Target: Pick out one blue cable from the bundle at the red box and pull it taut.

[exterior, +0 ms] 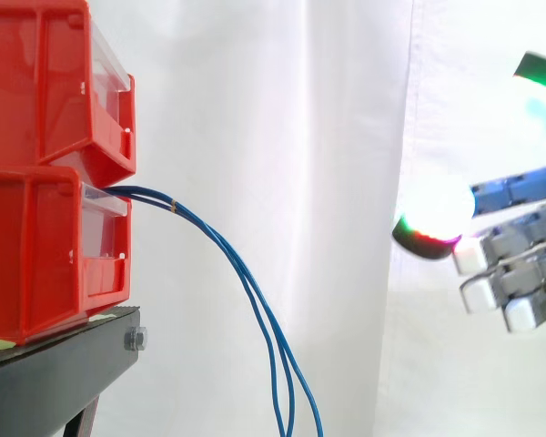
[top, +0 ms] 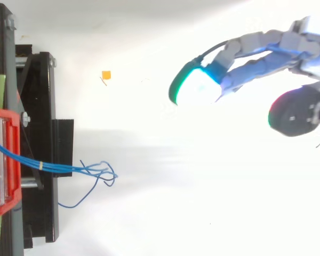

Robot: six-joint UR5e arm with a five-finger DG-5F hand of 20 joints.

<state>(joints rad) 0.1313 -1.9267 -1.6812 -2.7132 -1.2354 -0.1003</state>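
Side view: straight-fingered hand hangs well apart from the blue cables.

a white curtain hangs behind in the side view, falling in soft vertical folds, one panel's edge running down right of centre. at lower left a black stand carries a silver bolt on its corner. from above, the floor is white and brightly lit (nearly washed out), with a small orange scrap on it.

Robot hand hangs in the air, fingers extended, empty.
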